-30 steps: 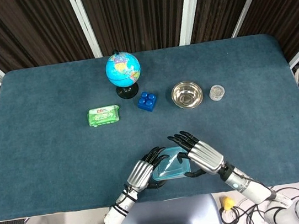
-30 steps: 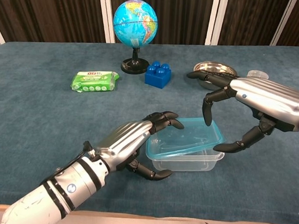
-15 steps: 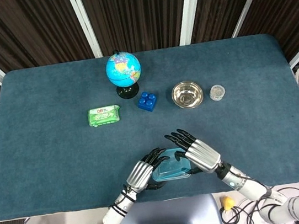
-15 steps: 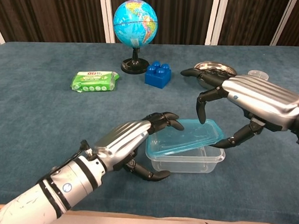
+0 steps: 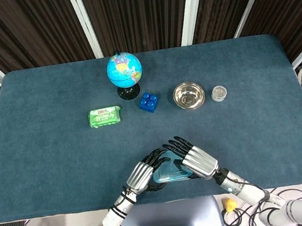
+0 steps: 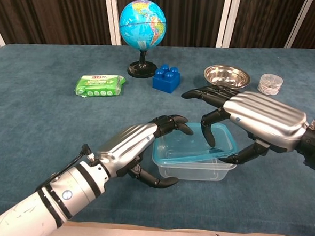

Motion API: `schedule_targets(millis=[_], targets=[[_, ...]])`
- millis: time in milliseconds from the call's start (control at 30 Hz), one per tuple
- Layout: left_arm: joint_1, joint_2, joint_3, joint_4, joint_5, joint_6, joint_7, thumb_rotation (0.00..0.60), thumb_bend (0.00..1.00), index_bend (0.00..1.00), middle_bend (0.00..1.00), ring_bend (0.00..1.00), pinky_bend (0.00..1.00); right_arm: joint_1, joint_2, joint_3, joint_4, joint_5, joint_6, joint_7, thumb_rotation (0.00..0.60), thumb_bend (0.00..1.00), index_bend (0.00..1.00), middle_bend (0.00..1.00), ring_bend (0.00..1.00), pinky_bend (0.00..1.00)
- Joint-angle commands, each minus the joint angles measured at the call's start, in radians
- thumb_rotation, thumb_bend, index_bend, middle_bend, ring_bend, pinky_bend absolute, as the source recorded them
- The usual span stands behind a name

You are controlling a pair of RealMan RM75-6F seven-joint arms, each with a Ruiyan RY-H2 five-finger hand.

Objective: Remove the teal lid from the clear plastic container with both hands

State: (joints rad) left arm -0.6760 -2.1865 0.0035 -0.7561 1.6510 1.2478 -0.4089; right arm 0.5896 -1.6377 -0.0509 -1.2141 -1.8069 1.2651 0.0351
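The clear plastic container (image 6: 197, 167) stands near the table's front edge with the teal lid (image 6: 186, 147) on top; in the head view only a patch of the lid (image 5: 169, 172) shows between the hands. My left hand (image 6: 137, 148) (image 5: 142, 175) grips the container's left end, fingers over the top corner and thumb against the front wall. My right hand (image 6: 256, 120) (image 5: 195, 160) arches over the lid from the right. Its fingertips (image 6: 209, 139) press on the lid's top and its thumb hooks the lid's right edge.
Further back stand a globe (image 6: 142, 23), a blue block (image 6: 166, 78), a green wipes pack (image 6: 99, 85), a steel bowl (image 6: 226, 77) and a small clear jar (image 6: 270, 83). The table's front edge runs just below the container.
My right hand has moved left and down over the lid, and its fingers and thumb have closed onto it. The left hand has stayed at the container's left end.
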Motion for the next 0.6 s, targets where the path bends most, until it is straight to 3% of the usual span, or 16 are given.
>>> schedule_targets(millis=[33, 133, 233, 367, 500, 600], targets=[[0.001, 0.002, 0.005, 0.001, 0.007, 0.009, -0.009, 0.6, 0.28, 0.52, 0.63, 0.37, 0.25, -0.004, -0.001, -0.006, 0.011, -0.014, 0.022, -0.007, 0.6, 0.63, 0.71, 0.06, 0.0, 0.0], [0.006, 0.011, 0.006, -0.02, 0.002, 0.008, -0.042, 0.6, 0.28, 0.31, 0.42, 0.24, 0.17, -0.008, 0.002, -0.013, 0.023, -0.032, 0.05, 0.001, 0.6, 0.63, 0.73, 0.08, 0.0, 0.0], [0.005, 0.025, 0.005, -0.036, 0.01, 0.026, -0.071, 0.6, 0.27, 0.05, 0.15, 0.04, 0.08, -0.011, 0.006, -0.016, 0.039, -0.056, 0.092, 0.001, 0.6, 0.63, 0.73, 0.08, 0.0, 0.0], [0.001, 0.041, 0.002, -0.04, 0.015, 0.038, -0.095, 0.557, 0.25, 0.0, 0.01, 0.0, 0.02, -0.013, 0.001, -0.013, 0.08, -0.095, 0.166, 0.011, 0.6, 0.64, 0.74, 0.08, 0.0, 0.0], [0.003, 0.049, -0.004, -0.029, -0.001, 0.012, -0.05, 0.457, 0.25, 0.0, 0.0, 0.0, 0.0, -0.013, 0.001, -0.013, 0.105, -0.12, 0.21, 0.008, 0.6, 0.64, 0.74, 0.09, 0.0, 0.0], [0.006, 0.058, -0.009, -0.036, -0.015, -0.007, -0.021, 0.437, 0.25, 0.0, 0.0, 0.0, 0.0, -0.011, 0.007, -0.011, 0.11, -0.133, 0.226, -0.017, 0.6, 0.64, 0.74, 0.1, 0.0, 0.0]])
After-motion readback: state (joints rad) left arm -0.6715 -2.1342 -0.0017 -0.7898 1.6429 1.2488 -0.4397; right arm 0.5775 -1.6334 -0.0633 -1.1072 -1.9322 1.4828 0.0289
